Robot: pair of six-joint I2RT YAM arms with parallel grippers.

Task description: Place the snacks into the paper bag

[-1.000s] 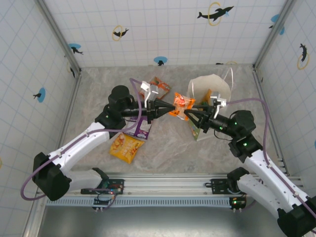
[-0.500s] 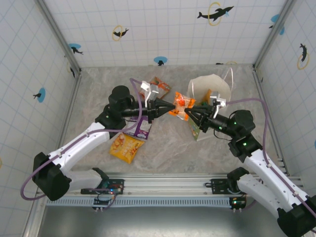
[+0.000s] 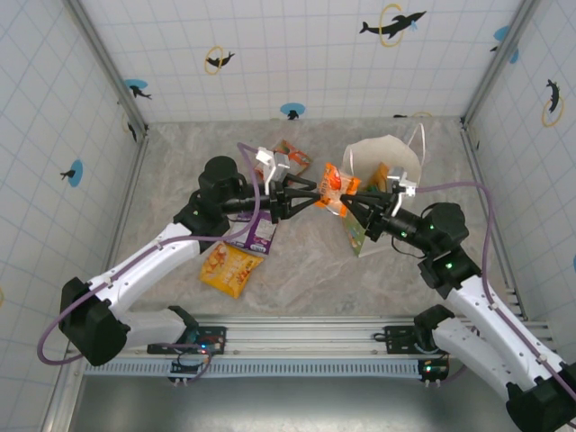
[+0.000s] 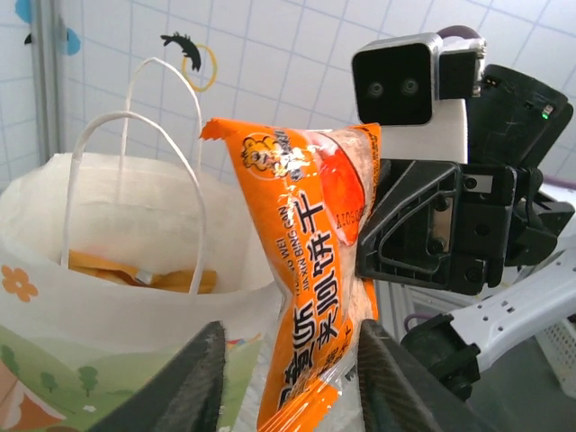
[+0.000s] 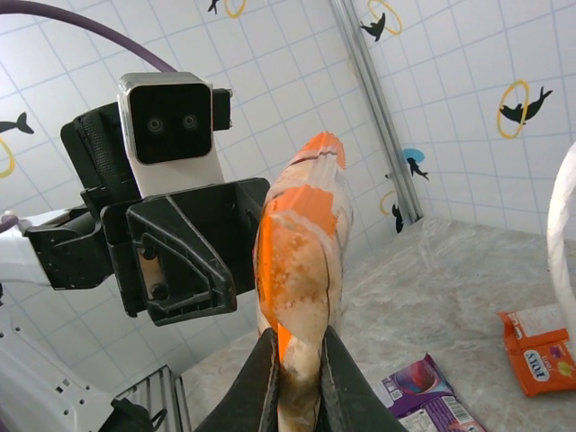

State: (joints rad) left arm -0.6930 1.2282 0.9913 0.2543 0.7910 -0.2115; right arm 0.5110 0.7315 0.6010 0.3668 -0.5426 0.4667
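Well left of the paper bag [image 3: 400, 155] lie a yellow-orange packet [image 3: 229, 267] and a purple packet [image 3: 256, 236]. Just left of its mouth, the right gripper [image 3: 347, 200] pinches the orange-white snack [image 3: 335, 191]. The left gripper [image 3: 313, 198] has its fingers spread around it. The right gripper hides part of the bag's near wall.

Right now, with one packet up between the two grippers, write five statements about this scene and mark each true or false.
1. The right gripper pinches the orange-white packet. True.
2. The left gripper is clamped on that packet. False: its jaws stand apart, one on either side of it.
3. The paper bag holds nothing. False: an orange-yellow wrapper shows inside it.
4. A purple packet lies on the table. True.
5. The yellow-orange packet is in the bag. False: it lies on the table beside the left arm.
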